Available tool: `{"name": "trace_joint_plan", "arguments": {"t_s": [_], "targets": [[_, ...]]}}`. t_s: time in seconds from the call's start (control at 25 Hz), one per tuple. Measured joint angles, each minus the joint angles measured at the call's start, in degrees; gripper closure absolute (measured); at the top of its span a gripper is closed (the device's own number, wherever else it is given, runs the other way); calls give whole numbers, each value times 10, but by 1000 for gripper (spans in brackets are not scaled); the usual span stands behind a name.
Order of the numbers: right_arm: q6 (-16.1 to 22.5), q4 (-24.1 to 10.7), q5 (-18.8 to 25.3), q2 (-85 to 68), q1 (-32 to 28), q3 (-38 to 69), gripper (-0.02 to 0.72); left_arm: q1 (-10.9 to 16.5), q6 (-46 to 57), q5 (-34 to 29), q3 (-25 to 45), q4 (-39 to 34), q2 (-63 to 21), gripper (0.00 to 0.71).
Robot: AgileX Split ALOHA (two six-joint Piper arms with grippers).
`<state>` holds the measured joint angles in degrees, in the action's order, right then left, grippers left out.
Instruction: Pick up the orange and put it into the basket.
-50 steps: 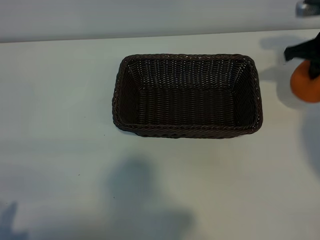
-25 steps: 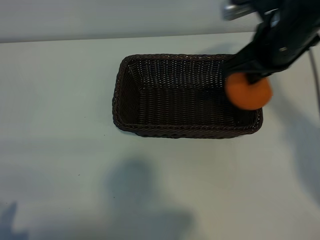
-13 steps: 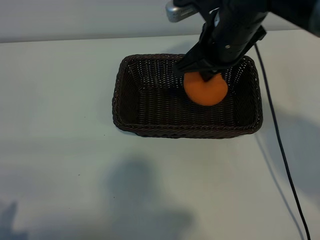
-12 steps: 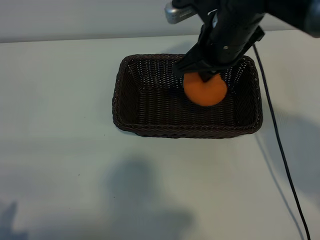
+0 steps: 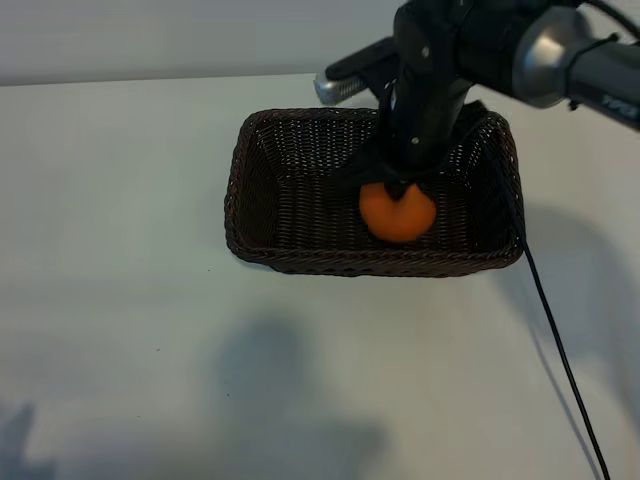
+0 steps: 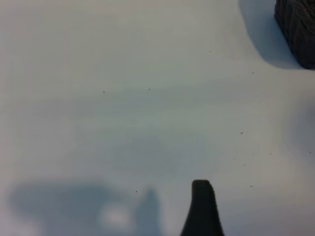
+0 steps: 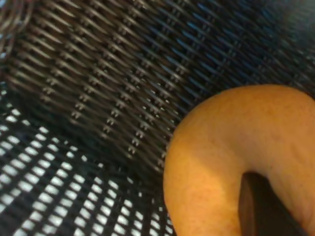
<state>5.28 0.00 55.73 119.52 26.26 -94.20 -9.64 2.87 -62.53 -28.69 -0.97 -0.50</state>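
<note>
Orange (image 5: 398, 213) down inside the basket (image 5: 300, 262), low over the woven floor, toward the right half and close to the near long wall. Clamped from above by the right gripper (image 5: 400, 190), fingers pinched on the fruit's upper side, one dark fingertip (image 7: 263, 206) pressed flat against the skin in the right wrist view. Can't tell whether the fruit is touching the weave or hanging just clear of it. Same wrist view: orange (image 7: 236, 157) filling one corner, basket (image 7: 88, 88) wall and floor all around it, dark wicker strands running close behind. Right arm reaching in from the far right corner of the table (image 5: 120, 330), wrist pointing steeply down into the basket, black cable (image 5: 560, 350) trailing off across the surface toward the near right edge. Basket sitting toward the far edge of the table, around the middle, long sides parallel to that edge. Over on the left: left gripper (image 6: 202, 209) idle above bare table, jaws spread wide, gripping nothing, only one dark fingertip showing in its own wrist view, with a corner of the basket (image 6: 298, 29) just poking in at the frame's edge, well apart from it.
</note>
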Motion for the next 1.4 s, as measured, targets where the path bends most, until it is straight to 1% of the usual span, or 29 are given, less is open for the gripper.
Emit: {"name": "trace_joint_plan", "arguments": {"t_s": [0.28, 0.4, 0.44, 0.48, 0.56, 0.64, 0.72, 0.76, 0.8, 0.92, 1.0, 1.2, 1.4], "targets": [[0, -4, -11, 31, 0, -1, 619, 0, 0, 0, 0, 0, 0, 158], [0, -4, -11, 33, 0, -1, 590, 0, 0, 0, 0, 0, 0, 158], [0, -4, -11, 33, 0, -1, 557, 0, 0, 0, 0, 0, 0, 158], [0, -4, -11, 33, 0, -1, 509, 0, 0, 0, 0, 0, 0, 158], [0, -4, -11, 33, 0, -1, 383, 0, 0, 0, 0, 0, 0, 158], [0, -4, -10, 33, 0, -1, 225, 0, 0, 0, 0, 0, 0, 158], [0, -4, -8, 35, 0, -1, 97, 0, 0, 0, 0, 0, 0, 158], [0, -4, -7, 36, 0, -1, 47, 0, 0, 0, 0, 0, 0, 158], [0, -3, -5, 36, 0, -1, 19, 0, 0, 0, 0, 0, 0, 158], [0, 0, 4, 36, 0, -1, 4, 0, 1, 0, 0, 0, 0, 158], [0, 0, 12, 35, 0, -1, 18, 0, 1, 0, 0, 0, 0, 158], [0, -4, 18, 8, 0, -1, 81, 0, 1, 0, 0, 0, 0, 158], [0, -10, 22, -32, 0, -1, 101, 0, 1, 0, 0, 0, 0, 158]]}}
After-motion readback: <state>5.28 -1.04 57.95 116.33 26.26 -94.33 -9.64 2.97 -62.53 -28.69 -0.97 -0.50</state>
